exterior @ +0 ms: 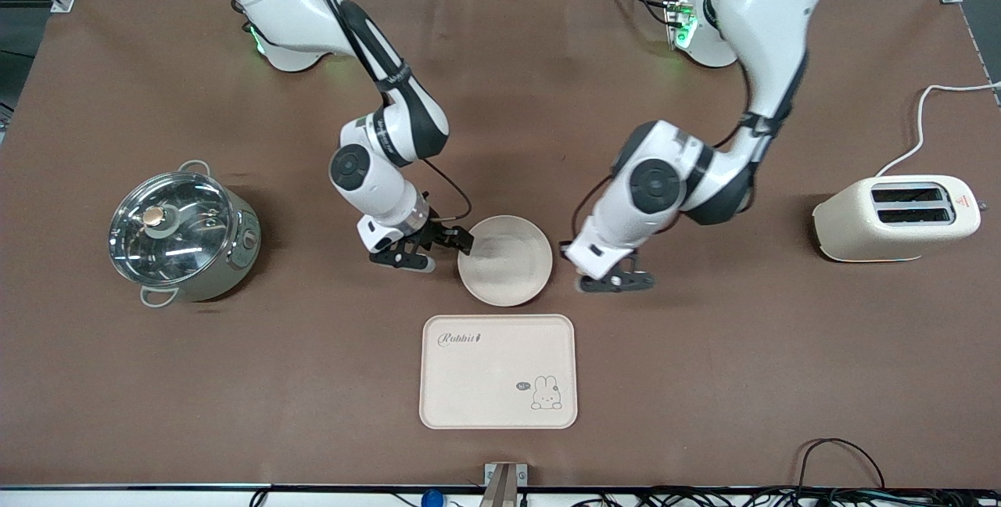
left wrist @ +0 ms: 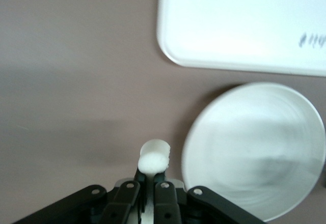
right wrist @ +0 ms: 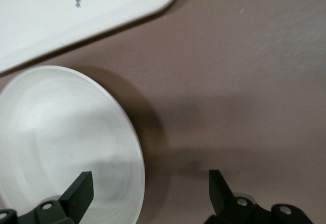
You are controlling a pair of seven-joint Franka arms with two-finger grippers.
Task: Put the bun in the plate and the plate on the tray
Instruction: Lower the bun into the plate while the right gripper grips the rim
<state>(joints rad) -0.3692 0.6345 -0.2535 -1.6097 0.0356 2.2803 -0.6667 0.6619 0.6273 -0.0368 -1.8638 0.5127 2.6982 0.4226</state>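
The plate (exterior: 505,260) lies on the table, just farther from the front camera than the tray (exterior: 498,372), and is empty. My left gripper (exterior: 614,282) is low over the table beside the plate, toward the left arm's end. In the left wrist view it (left wrist: 152,175) is shut on the bun (left wrist: 154,160), with the plate (left wrist: 254,147) and tray (left wrist: 244,25) ahead. My right gripper (exterior: 438,250) is open at the plate's rim on the right arm's side. In the right wrist view it (right wrist: 150,193) has one finger over the plate (right wrist: 61,132) and the other over the table beside it; the tray (right wrist: 76,10) shows there too.
A steel pot with a glass lid (exterior: 184,233) stands toward the right arm's end of the table. A cream toaster (exterior: 895,217) with its white cable stands toward the left arm's end. A brown mat (exterior: 704,382) covers the table.
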